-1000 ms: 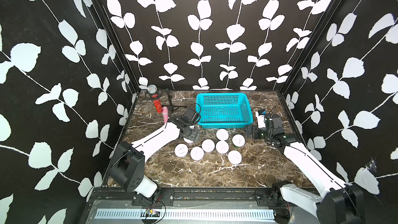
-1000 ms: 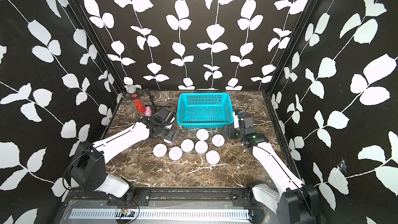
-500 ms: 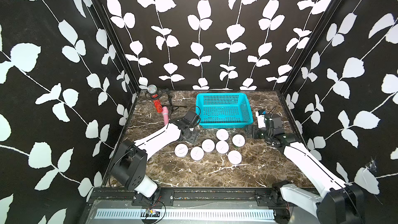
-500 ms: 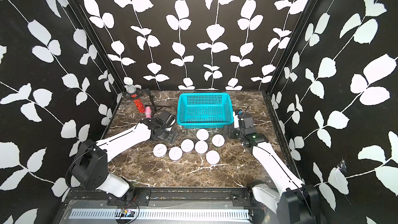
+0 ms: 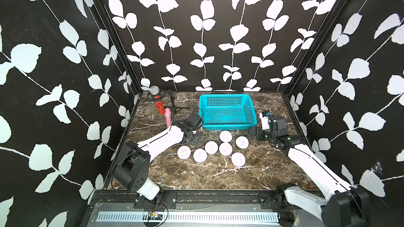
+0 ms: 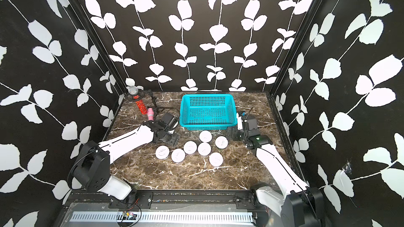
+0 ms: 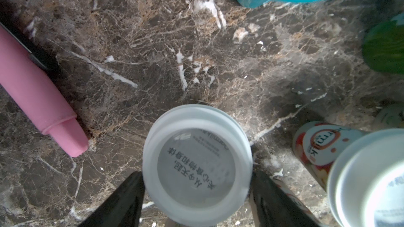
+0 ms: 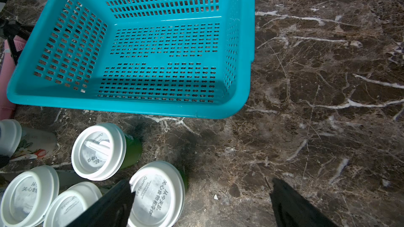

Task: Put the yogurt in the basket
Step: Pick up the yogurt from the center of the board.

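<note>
Several white-lidded yogurt cups (image 5: 225, 148) stand in a cluster on the marble in front of the turquoise basket (image 5: 228, 127), which holds nothing. My left gripper (image 7: 196, 177) sits at the cluster's left end, open around one more yogurt cup (image 7: 196, 160), with a black finger at each side of its lid. In both top views the left gripper (image 5: 192, 139) (image 6: 172, 138) hides that cup. My right gripper (image 8: 201, 206) hangs open at the cluster's right end, by the basket's front right corner (image 8: 229, 110). One cup's lid (image 8: 156, 195) lies near one of its fingers.
A pink slim bottle (image 5: 168, 117) lies left of the basket, close to the cup between my left gripper's fingers. Behind it a red glitter microphone (image 5: 159, 103) leans on a black stand in the back left corner. Patterned walls close in three sides.
The left gripper's jaws have narrowed around the cup's lid, and its arm has shifted slightly. The right arm and the other cups have not moved.
</note>
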